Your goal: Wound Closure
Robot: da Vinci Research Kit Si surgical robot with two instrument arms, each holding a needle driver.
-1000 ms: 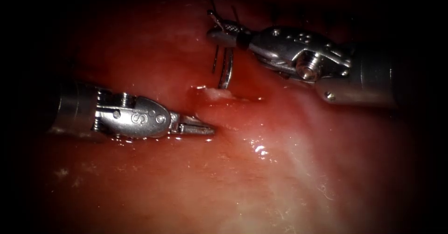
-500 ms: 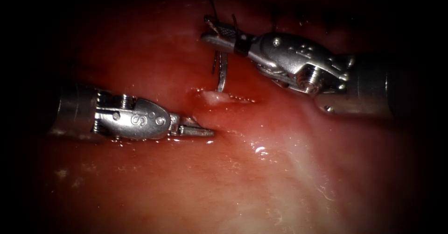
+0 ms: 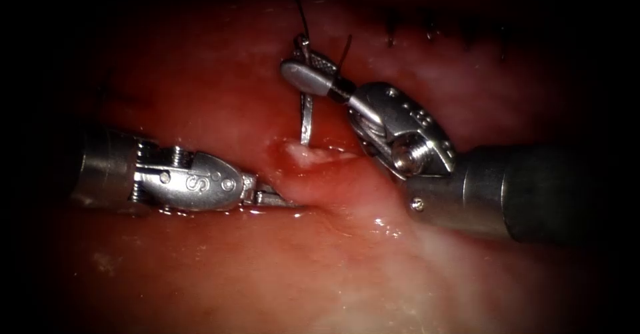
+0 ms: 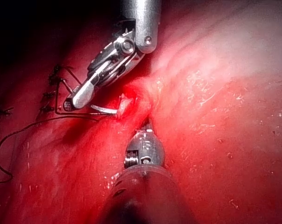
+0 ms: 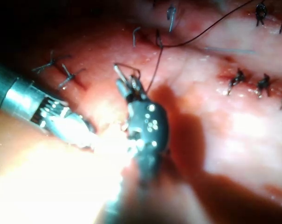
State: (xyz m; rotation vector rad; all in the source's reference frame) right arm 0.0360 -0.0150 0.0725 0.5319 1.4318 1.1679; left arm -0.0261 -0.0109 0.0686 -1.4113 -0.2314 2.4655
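Note:
My right tool (image 3: 303, 64) is shut on the curved needle (image 3: 305, 117) near its thread end. The needle runs straight down into the tissue at a pale spot on the cut's edge (image 3: 308, 153), and its tip is buried. Dark thread (image 3: 301, 15) leads up from the jaws. The left tool (image 3: 279, 199) lies low on the left side of the cut, its tip tucked under a raised fold of tissue (image 3: 320, 181). In the left wrist view the right tool (image 4: 72, 103) holds the needle (image 4: 106, 110) just beyond the left tool's tip (image 4: 147, 127). The right wrist view looks along the right tool (image 5: 127, 85).
Knotted stitches (image 3: 393, 34) with cut ends close the far part of the wound, also seen as stitches (image 5: 238, 77). Loose thread (image 4: 19, 129) loops over the tissue. Red fluid wets the tissue (image 3: 373, 224) around both tools.
The right tool has swung its wrist and its shaft has dropped lower, turning the needle upright and deeper into the tissue. The tissue fold has risen over the left tool's tip.

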